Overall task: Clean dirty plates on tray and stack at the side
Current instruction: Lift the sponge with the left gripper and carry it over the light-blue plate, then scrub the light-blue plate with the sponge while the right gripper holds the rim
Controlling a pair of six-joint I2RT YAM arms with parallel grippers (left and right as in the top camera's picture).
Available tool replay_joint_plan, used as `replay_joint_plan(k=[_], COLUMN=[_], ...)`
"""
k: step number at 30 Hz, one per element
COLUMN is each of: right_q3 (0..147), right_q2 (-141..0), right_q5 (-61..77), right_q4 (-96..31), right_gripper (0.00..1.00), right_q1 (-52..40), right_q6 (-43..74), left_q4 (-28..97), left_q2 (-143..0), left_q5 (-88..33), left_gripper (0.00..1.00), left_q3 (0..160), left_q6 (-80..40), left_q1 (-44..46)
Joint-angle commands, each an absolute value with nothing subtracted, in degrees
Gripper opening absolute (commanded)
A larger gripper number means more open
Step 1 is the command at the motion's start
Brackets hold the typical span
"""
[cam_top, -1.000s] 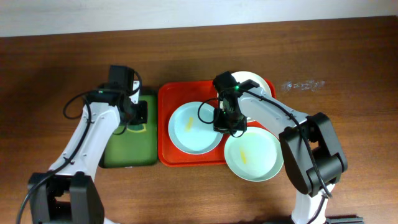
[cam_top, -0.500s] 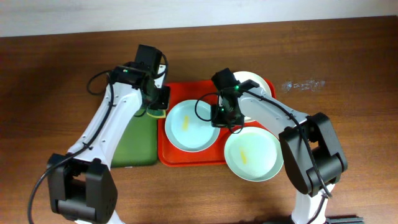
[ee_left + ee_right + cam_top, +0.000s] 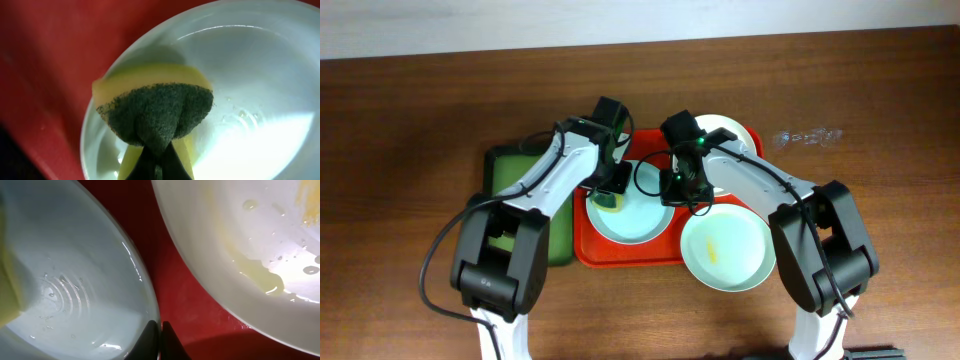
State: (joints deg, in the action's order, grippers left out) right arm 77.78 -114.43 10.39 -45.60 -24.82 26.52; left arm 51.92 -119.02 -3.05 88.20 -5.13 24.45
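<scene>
**A:** What is the left pincer (image 3: 157, 162) holding?

**B:** It is clenched on a sponge (image 3: 155, 112), yellow with a dark green scouring face. The sponge is pressed into the pale blue plate (image 3: 642, 218), near its left side.

**A:** And the plate sits where?

**B:** Inside the red tray (image 3: 592, 252), towards the left half.

**A:** And the right pincer (image 3: 159, 332)?

**B:** It is at that plate's right rim. The fingers look pinched onto the edge, though the wrist view is tight.

**A:** The other plates?

**B:** The cream plate (image 3: 735, 133) is at the tray's far right corner. The second blue-green plate (image 3: 725, 250), with its yellow smear, overhangs the near right corner. The green tray (image 3: 500, 172) lies just left on the tabletop (image 3: 400, 120).
</scene>
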Motion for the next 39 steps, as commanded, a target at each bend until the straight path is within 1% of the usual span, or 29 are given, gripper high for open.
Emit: replay_joint_plan(k=[1,3,5,6,8,9,10,15,21,22,23,25,26,29,31,33,39], right_q3=[78.2,78.2,78.2,78.2,78.2,78.2,78.2,78.2,78.2,78.2,78.2,78.2,78.2,78.2,78.2,78.2,78.2], right_q2=[-114.7,-114.7,-114.8,-114.7,-114.8,-114.8,-114.8,-114.8,-114.8,-114.8,-114.7,-114.7,-114.8,-114.8,-114.8,-114.8,-114.8], right_q5=[9.9,9.9,9.9,9.9,9.9,9.9,9.9,9.9,9.9,9.9,9.9,9.9,9.9,9.9,9.9,9.9,9.9], right_q4=[-45.6,-45.6,-45.6,-45.6,-45.6,-45.6,-45.6,-45.6,-45.6,-45.6,-45.6,-45.6,-45.6,-45.6,-45.6,-45.6,-45.4], right_gripper=[0.04,0.04,0.04,0.04,0.04,0.04,0.04,0.04,0.04,0.04,0.04,0.04,0.04,0.04,0.04,0.04,0.04], right_q1=[-25.1,-25.1,-25.1,-25.1,-25.1,-25.1,-25.1,-25.1,-25.1,-25.1,-25.1,-25.1,-25.1,-25.1,-25.1,-25.1,-25.1], right_q6=[26.4,26.4,26.4,26.4,26.4,26.4,26.4,26.4,26.4,26.4,26.4,26.4,26.4,26.4,26.4,26.4,26.4], left_q4=[51.5,52.2,53.0,54.0,54.1,53.8,54.1,51.2,50.4,51.1,53.1,57.2,59.4,62.7,62.2,62.0,60.3], left_q2=[-123.0,-124.9,-122.6,-120.2,-114.1,-111.5,-111.1,-116.8,-125.9,-126.3,-126.3,-126.3,-126.0,-121.4,-117.1,-117.0,-117.0], left_q5=[-5.2,-11.3,-21.8,-22.1,-17.1,-11.0,-8.3,-7.6,-6.4,-8.5,-13.4,-28.1,-29.2,-24.1,-10.8,-5.4,-4.5], left_gripper=[0.0,0.0,0.0,0.0,0.0,0.0,0.0,0.0,0.0,0.0,0.0,0.0,0.0,0.0,0.0,0.0,0.0], left_q3=[88.9,88.9,89.8,90.8,92.4,92.4,92.4,89.8,89.8,89.5,89.4,89.4,90.5,95.0,95.5,95.4,95.3], left_q6=[-4.2,-4.1,0.6,0.7,0.4,-2.0,-2.1,-2.4,-3.8,-3.8,-3.4,3.7,3.8,2.2,-3.1,-4.5,-4.5], left_q1=[25.1,25.5,25.0,24.0,20.8,19.7,19.6,22.4,22.4,22.6,23.0,23.0,22.7,20.6,20.4,20.5,20.6])
